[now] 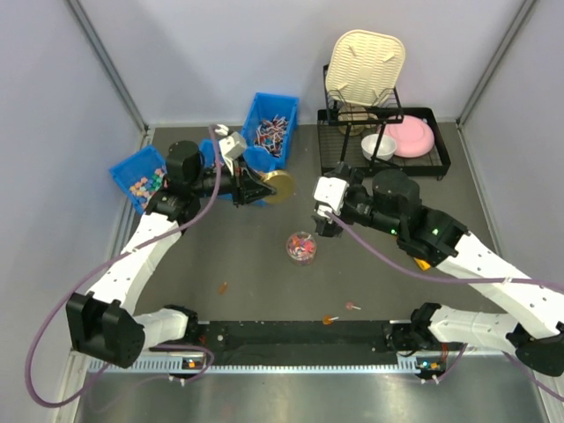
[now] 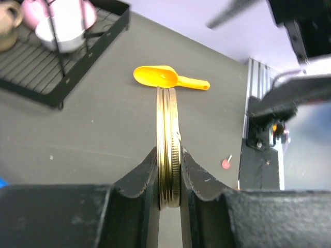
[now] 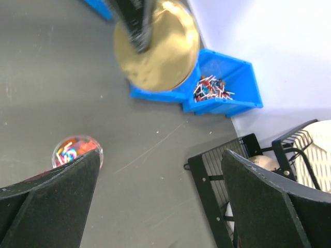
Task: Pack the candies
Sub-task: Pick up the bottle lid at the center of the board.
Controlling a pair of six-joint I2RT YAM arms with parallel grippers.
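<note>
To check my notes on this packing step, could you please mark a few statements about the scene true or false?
1. The left gripper grips the lid by its edge. True.
2. The right gripper is shut on the scoop. False: it is open and empty; the scoop lies on the table.
3. The jar has its lid on. False: the jar is open; the lid is held away from it.
4. The jar holds candies. True.
5. Some sweets lie loose on the table. True.
</note>
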